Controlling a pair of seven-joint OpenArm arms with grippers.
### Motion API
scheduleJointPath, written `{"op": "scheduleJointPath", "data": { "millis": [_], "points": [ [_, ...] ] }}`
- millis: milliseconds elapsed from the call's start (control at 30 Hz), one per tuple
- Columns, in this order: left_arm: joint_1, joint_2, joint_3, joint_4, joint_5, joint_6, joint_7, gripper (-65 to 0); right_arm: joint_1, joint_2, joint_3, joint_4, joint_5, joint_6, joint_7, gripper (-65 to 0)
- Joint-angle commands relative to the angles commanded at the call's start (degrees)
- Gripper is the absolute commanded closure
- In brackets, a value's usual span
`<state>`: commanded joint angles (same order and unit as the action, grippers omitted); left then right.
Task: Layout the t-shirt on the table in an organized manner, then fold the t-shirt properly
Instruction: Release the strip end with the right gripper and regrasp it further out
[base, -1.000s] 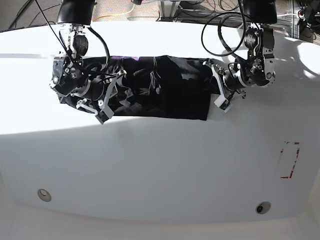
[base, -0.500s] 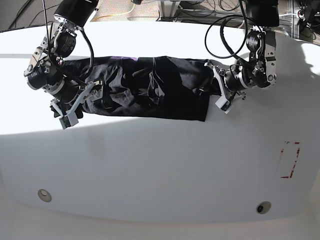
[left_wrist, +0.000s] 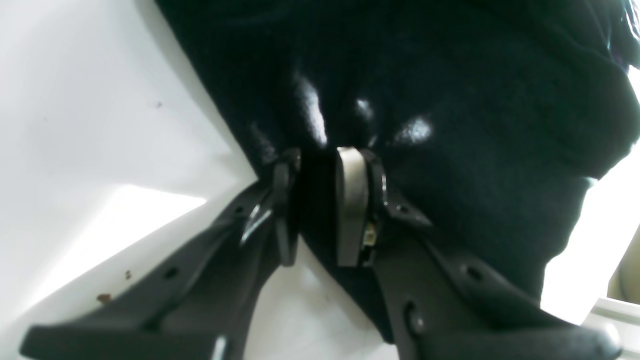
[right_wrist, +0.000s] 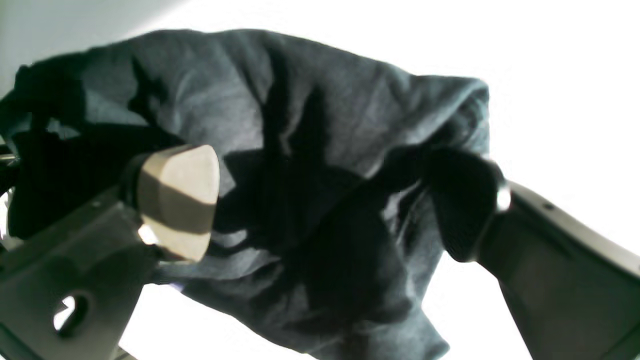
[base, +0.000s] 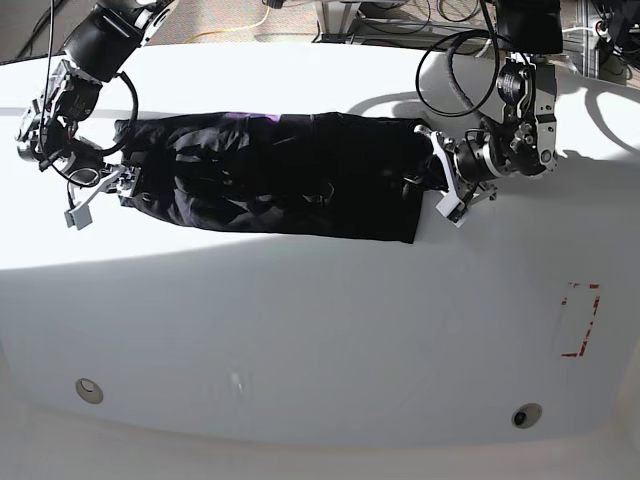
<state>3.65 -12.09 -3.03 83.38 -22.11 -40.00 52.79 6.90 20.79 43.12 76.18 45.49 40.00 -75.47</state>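
Meanwhile, the right gripper (base: 100, 190) has let go and drawn back off the t-shirt (base: 280, 175), jaws spread, while the left gripper (left_wrist: 317, 200) stays clenched on its opposite edge, leaving the shirt a stretched band on the table (base: 320, 340), half-folded.

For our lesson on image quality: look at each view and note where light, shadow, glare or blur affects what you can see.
Base view: a broad shadow covers the near half of the table, while the far strip is in bright sun. Left wrist view: the t-shirt is nearly pure black, with small glare spots above the left tool. Right wrist view: the background is blown out white and the right tool is soft, casting shadows on the cloth.
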Motion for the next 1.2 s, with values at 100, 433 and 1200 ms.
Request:
{"op": "scheduleJointPath", "data": {
  "millis": [100,433,1200],
  "points": [
    [0.0,-0.1,0.0,0.0,0.0,0.0,0.0,-10.7,-0.1,1.8,-0.2,-2.2,0.0,0.00,0.9,-65.0],
    [0.0,-0.2,0.0,0.1,0.0,0.0,0.0,-10.7,-0.5,4.9,-0.4,-5.8,-0.7,0.00,3.0,-65.0],
    [0.0,-0.2,0.0,0.2,0.0,0.0,0.0,-10.7,-7.7,-1.8,-4.0,-5.0,-0.2,0.00,2.6,-65.0]
  ]
}}
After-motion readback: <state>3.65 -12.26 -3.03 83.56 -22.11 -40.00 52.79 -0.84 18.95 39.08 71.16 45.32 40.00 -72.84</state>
